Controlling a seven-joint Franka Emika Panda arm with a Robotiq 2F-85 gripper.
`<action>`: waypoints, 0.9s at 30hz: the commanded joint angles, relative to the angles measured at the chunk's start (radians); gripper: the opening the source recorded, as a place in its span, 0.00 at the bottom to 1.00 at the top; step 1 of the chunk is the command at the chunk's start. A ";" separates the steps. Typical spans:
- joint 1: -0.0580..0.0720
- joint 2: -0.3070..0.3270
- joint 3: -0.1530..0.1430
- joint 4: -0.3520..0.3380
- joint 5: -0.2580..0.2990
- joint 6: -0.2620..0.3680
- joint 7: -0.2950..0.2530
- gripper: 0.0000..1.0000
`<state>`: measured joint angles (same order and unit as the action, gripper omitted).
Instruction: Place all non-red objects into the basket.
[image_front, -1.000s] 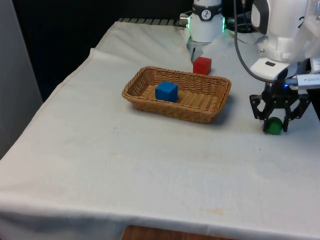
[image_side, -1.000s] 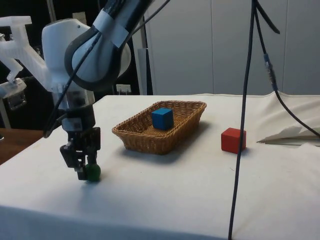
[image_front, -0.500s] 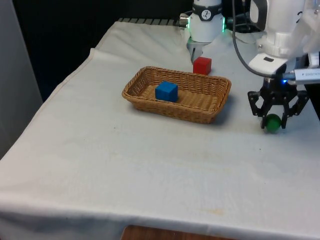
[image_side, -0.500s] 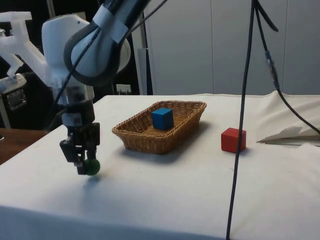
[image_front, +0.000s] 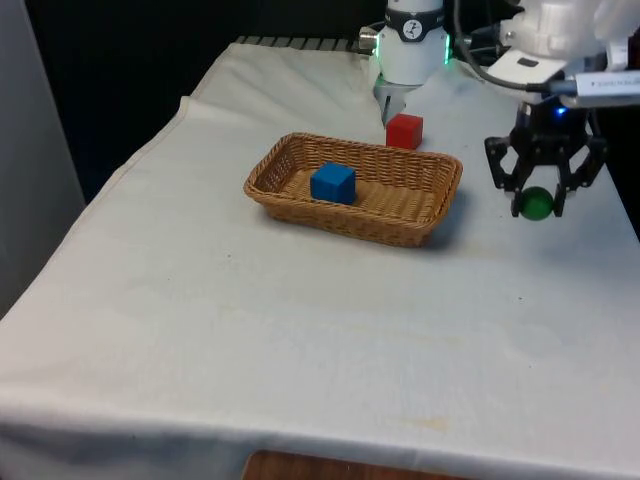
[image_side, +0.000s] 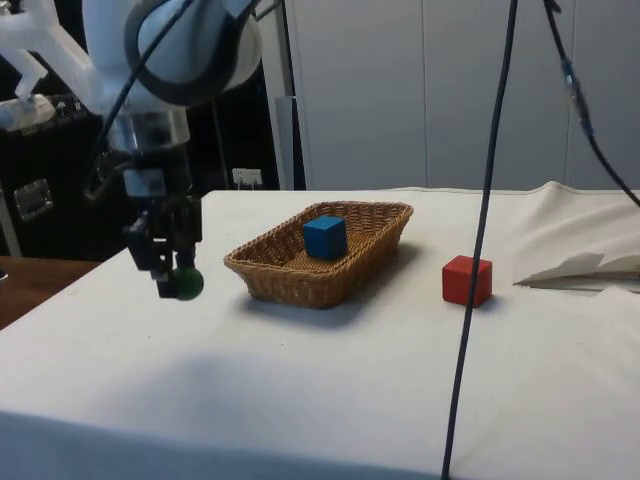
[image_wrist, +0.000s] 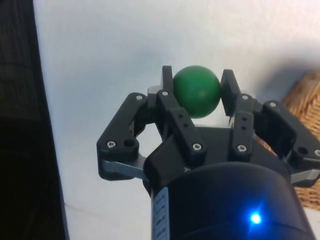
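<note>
My gripper is shut on a green ball and holds it in the air above the cloth, off the front view's right end of the wicker basket. The side view puts the ball and gripper beside the basket, well above the table. In the wrist view the ball sits squeezed between both fingertips, with the basket's rim close by. A blue cube rests inside the basket. A red cube stands on the cloth behind the basket.
The robot's base rises just behind the red cube. A black cable hangs down through the side view. The table's edge runs close to the gripper, with dark floor beyond it.
The gripper has risen off the cloth with the green ball in its grip and shifted slightly towards the basket. The cubes and basket stayed still.
</note>
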<state>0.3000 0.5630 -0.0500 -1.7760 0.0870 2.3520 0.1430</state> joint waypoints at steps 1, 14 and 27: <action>-0.001 -0.023 -0.002 -0.019 -0.002 -0.003 -0.006 0.00; -0.004 -0.154 -0.028 -0.160 -0.002 0.020 -0.042 0.00; -0.013 -0.240 -0.063 -0.266 0.003 0.054 -0.099 0.00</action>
<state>0.2910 0.3270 -0.1170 -2.0380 0.0870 2.3970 0.0490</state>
